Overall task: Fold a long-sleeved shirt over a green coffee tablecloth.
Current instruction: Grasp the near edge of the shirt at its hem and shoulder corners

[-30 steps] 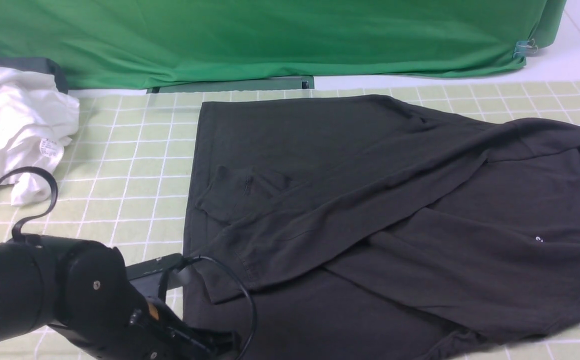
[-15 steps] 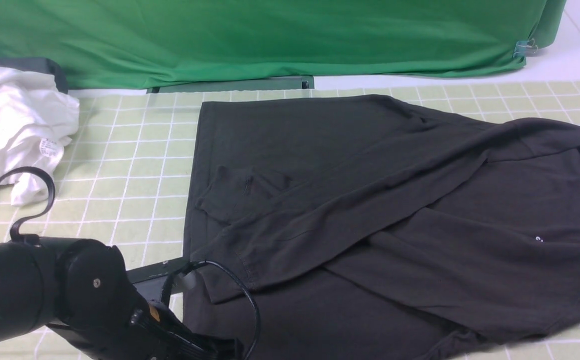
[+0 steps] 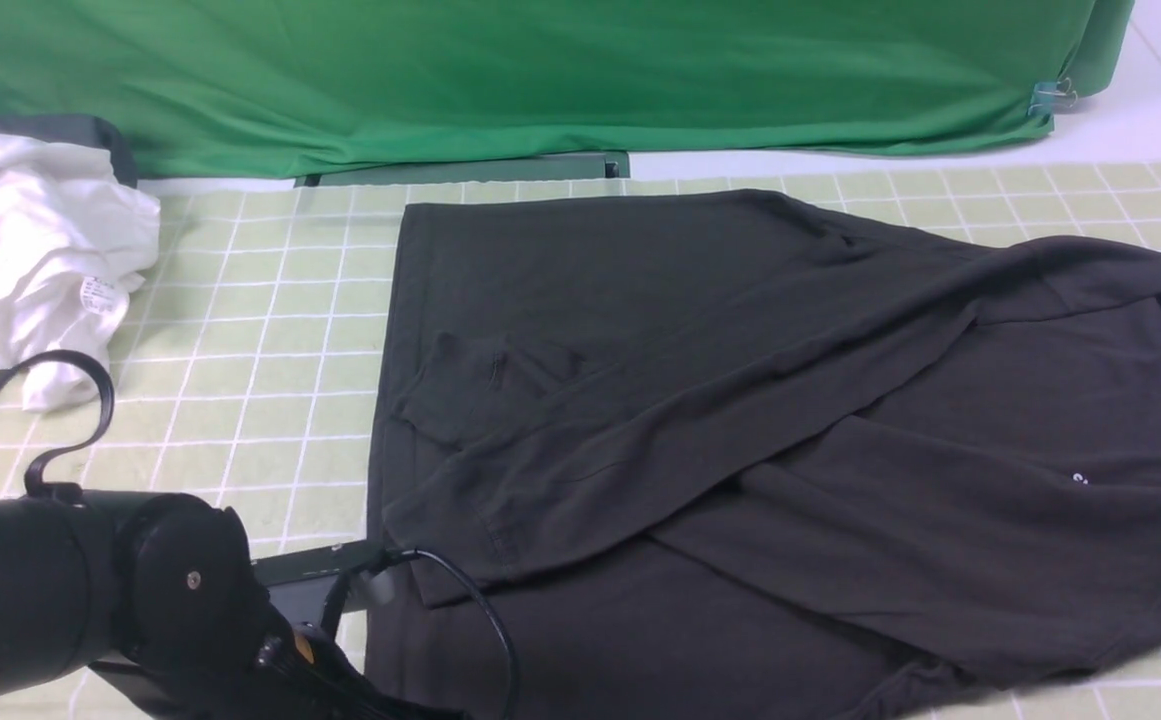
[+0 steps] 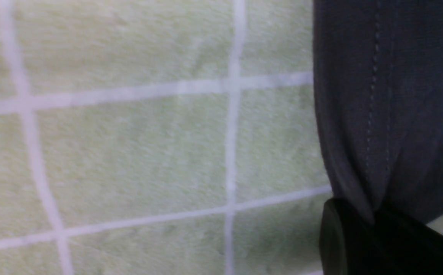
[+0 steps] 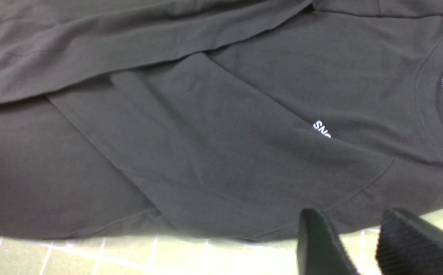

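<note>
The long-sleeved shirt (image 3: 740, 400) lies spread on the green coffee tablecloth (image 3: 260, 330), both sleeves folded across its body. Its collar points right and its hem points left. My left arm (image 3: 170, 600) reaches low toward the shirt's near left corner, and its jaws drop below the front view's edge. In the left wrist view my left gripper (image 4: 374, 217) is shut on the stitched hem of the shirt (image 4: 389, 95), over the tablecloth (image 4: 129, 145). My right gripper (image 5: 353, 229) stands open and empty above the near edge of the shirt (image 5: 206, 133), by the white chest print (image 5: 322, 130).
A crumpled white garment (image 3: 30, 250) lies at the far left, in front of a grey bin (image 3: 80, 130). A plain deep green backdrop (image 3: 540, 80) hangs along the far side, clipped at its right end (image 3: 1050, 97). The right arm does not show in the front view.
My left gripper has closed on the shirt's hem. The left arm has sunk a little lower and nearer. The shirt has hardly shifted.
</note>
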Available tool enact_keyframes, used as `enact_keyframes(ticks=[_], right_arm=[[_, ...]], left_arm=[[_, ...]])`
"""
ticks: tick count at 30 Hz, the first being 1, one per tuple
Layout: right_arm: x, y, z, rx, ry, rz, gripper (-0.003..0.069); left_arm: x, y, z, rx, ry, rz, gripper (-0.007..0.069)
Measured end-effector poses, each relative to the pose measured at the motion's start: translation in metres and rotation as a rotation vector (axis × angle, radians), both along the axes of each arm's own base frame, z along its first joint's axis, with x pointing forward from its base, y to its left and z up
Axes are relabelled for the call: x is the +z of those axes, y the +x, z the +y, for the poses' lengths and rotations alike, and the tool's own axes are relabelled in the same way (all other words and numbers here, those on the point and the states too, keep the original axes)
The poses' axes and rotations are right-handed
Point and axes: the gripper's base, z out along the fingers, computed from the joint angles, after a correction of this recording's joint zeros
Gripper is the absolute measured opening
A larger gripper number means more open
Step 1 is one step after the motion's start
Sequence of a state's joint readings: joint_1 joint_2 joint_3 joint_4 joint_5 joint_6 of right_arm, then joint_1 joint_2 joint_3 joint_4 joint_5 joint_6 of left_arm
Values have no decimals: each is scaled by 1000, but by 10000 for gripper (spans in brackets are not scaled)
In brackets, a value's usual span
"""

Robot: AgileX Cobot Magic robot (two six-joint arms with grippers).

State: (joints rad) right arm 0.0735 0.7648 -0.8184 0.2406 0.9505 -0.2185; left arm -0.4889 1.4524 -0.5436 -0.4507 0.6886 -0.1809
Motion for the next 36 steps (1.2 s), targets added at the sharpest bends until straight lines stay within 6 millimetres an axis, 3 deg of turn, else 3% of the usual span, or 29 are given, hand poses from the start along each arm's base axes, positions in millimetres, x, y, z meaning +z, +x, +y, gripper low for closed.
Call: enact_keyframes(ticks=[6, 9, 13, 18, 22, 27, 36], right_arm=[[-10, 0, 11, 92, 4, 58, 240], [-37, 4, 28, 218, -20, 179, 255], [-75, 9, 52, 386, -120, 350, 340], [-102, 20, 75, 513, -280, 415, 447], [-120, 30, 94, 585, -359, 406, 489], [-144, 36, 108, 646, -429, 457, 496], [-168, 48, 122, 668, -431, 447, 497]], left_arm=[[16, -5, 3, -54, -25, -62, 27], [28, -12, 6, -84, -31, -84, 27], [39, -18, 12, -114, -23, -132, 27], [44, -23, 21, -134, 52, -145, 27], [43, -22, 30, -141, 144, -145, 27], [43, -21, 32, -139, 173, -155, 27], [43, -19, 36, -140, 193, -170, 27]])
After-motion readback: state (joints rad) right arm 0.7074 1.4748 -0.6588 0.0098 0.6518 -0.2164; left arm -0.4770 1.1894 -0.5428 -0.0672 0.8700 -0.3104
